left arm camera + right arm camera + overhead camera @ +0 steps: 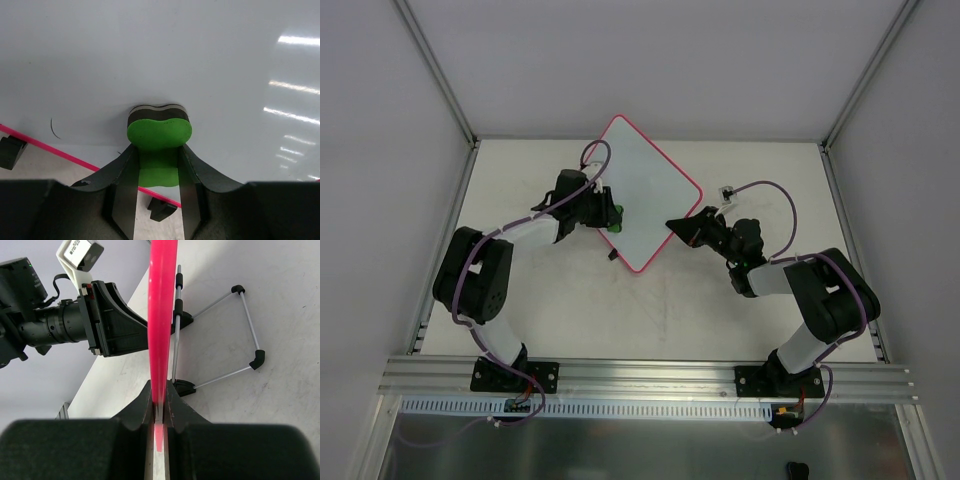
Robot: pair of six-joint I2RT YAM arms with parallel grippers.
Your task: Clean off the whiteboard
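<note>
The whiteboard (645, 195) is white with a thin pink-red frame and stands tilted on a wire stand (235, 335) in the middle of the table. My left gripper (610, 215) is shut on a green eraser (159, 131) and presses it against the board's face (165, 60) near its lower edge. A faint dark curved mark (54, 130) remains at the lower left of the board. My right gripper (675, 226) is shut on the board's pink-red edge (162, 315), holding it steady from the right side.
The board's black clips (10, 151) rest on the tabletop (620, 320). The left arm and its camera (55, 322) show to the left of the board in the right wrist view. Grey walls enclose the table on three sides.
</note>
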